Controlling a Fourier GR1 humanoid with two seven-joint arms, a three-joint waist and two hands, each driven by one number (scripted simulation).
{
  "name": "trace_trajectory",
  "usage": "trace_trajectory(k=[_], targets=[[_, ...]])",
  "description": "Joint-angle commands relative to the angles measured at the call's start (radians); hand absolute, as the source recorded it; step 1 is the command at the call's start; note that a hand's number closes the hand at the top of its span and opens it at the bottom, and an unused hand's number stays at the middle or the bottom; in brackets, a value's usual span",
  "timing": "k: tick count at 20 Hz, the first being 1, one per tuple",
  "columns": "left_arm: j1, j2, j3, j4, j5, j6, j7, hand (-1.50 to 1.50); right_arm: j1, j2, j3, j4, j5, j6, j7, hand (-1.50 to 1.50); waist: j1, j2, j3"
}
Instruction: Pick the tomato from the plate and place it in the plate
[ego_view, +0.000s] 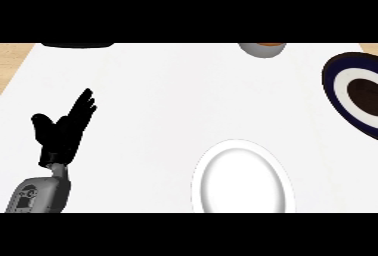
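**My white counter, two plates, and one hand up**

The counter (148, 100) under me is big and white. It fills almost all I can see. A strip of light brown wood shows at the far left edge and at the upper right corner.

The next biggest thing is the white plate (244, 180). It sits at the bottom of the frame, a little right of the middle. It is bare inside, and its lower rim is cut off by the edge.

Then comes the dark blue plate (341, 97) at the right edge. It has a white ring and a dark brown middle. Part of it runs out of view. I cannot see a tomato on it, or anywhere else.

My left hand (63, 130) is at the lower left. It is black, on a grey arm. My fingers are straight and point up, with the thumb sticking out to the side. They hold nothing and touch nothing. My right hand does not show.

A dark flat thing (77, 45) peeks in at the upper left. A small grey bowl (263, 49) with something orange-brown inside peeks in at the top, right of the middle. Both are well apart from my hand.
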Motion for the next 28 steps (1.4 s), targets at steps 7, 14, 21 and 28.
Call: trace_trajectory(k=[7, 14, 21, 28], targets=[[-0.034, 0.011, 0.015, -0.002, 0.026, -0.027, 0.023, 0.00, -0.070, -0.077, 0.043, 0.423, 0.090, 0.068, -0.180, 1.50, 0.024, 0.011, 0.003], [-0.054, -0.018, -0.026, 0.000, -0.029, 0.014, 0.038, 0.00, -0.141, -0.122, 0.067, 0.525, 0.123, 0.148, -0.337, -1.50, 0.027, 0.011, 0.005], [-0.001, -0.003, 0.012, 0.019, 0.008, -0.017, -0.006, 0.00, -0.200, -0.135, -0.077, 0.534, -0.037, 0.263, -0.519, -1.50, 0.012, 0.003, 0.003], [-0.046, 0.002, 0.006, 0.004, -0.005, -0.009, 0.019, 0.00, -0.288, -0.238, -0.173, 0.664, -0.165, 0.496, -0.257, -1.50, 0.005, 0.003, 0.002]])
